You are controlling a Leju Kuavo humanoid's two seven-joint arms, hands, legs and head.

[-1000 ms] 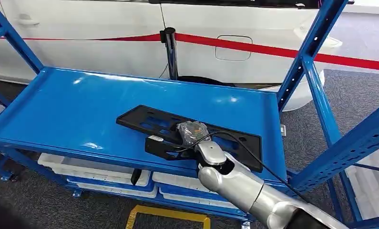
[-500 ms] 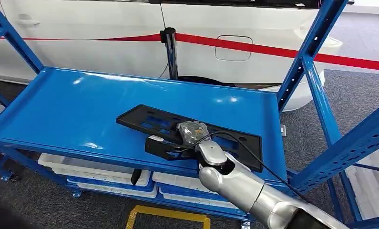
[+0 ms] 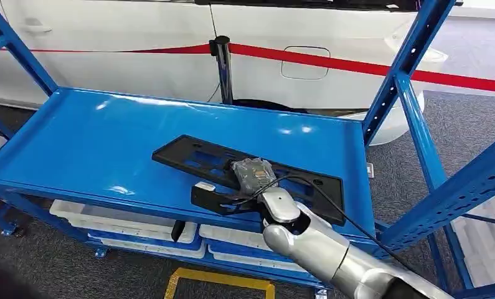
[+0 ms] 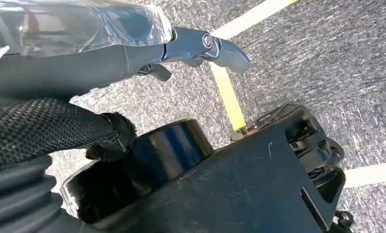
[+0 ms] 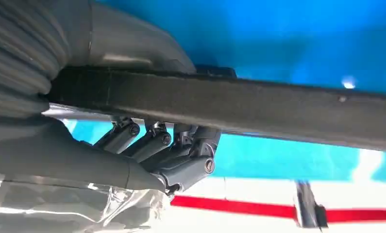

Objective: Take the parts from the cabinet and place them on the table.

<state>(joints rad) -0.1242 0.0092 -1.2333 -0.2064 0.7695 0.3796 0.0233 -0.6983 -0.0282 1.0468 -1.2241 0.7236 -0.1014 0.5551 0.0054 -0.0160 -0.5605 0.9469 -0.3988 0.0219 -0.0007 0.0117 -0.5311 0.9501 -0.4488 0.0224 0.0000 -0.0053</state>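
Note:
A flat black slotted part [image 3: 195, 156] lies on the blue cabinet shelf [image 3: 95, 137], toward its front right. My right hand [image 3: 252, 174], wrapped in clear plastic, grips the part's near edge. In the right wrist view the fingers [image 5: 157, 150] curl under the black part [image 5: 259, 104] while the thumb lies on top of it. My left hand [image 4: 200, 46] hangs over the grey floor with a finger stretched out and nothing in it.
Blue uprights [image 3: 413, 112] frame the shelf on the right. White bins [image 3: 126, 224] sit on the lower level. A white car with a red stripe and a black post [image 3: 221, 62] stand behind. Yellow tape [image 3: 220, 280] marks the floor.
My right hand and forearm have shifted slightly toward me, and the black camera mount on my wrist has moved a little with them. The part has barely moved.

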